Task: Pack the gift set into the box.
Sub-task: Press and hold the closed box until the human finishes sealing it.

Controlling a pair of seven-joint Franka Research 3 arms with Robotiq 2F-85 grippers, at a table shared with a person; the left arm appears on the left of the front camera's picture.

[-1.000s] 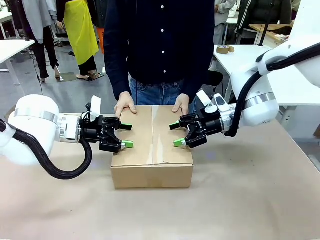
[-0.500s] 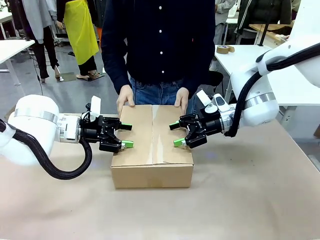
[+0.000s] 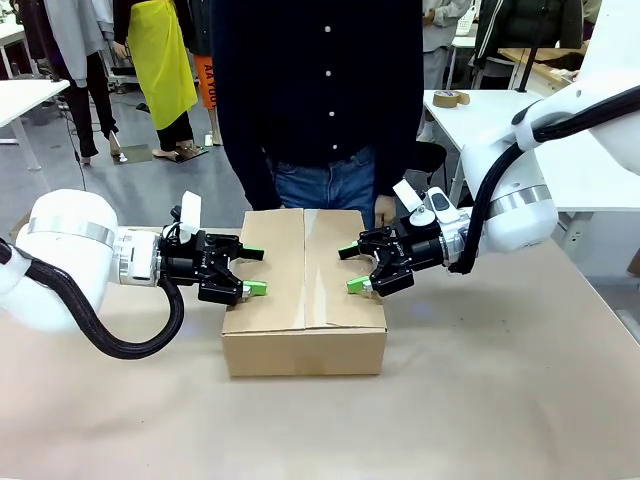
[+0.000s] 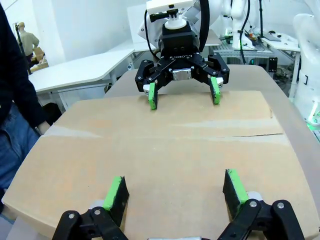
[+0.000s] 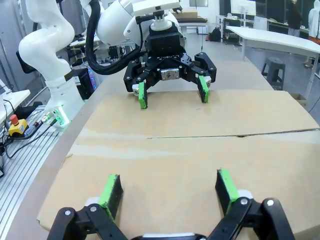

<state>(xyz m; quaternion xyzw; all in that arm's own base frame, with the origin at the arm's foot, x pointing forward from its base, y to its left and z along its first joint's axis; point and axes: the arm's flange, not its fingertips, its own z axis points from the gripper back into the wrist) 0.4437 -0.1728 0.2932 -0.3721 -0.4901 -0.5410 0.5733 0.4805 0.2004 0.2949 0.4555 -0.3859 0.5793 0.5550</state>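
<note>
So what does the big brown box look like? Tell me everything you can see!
The box is plain brown cardboard, rectangular, lying flat on the tan table. Its top flaps are folded shut and meet in a seam along the middle, with a faint shiny streak there. The left gripper, open, sits over its left edge and the right gripper, open, over its right edge; I cannot tell whether they touch it. A person stands just behind it.

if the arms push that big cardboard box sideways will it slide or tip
Probably slides rather than tips: the box is low and wide, sitting flat on the table. Its closed top flaps meet at a middle seam, so they may sag under pressure.
</note>
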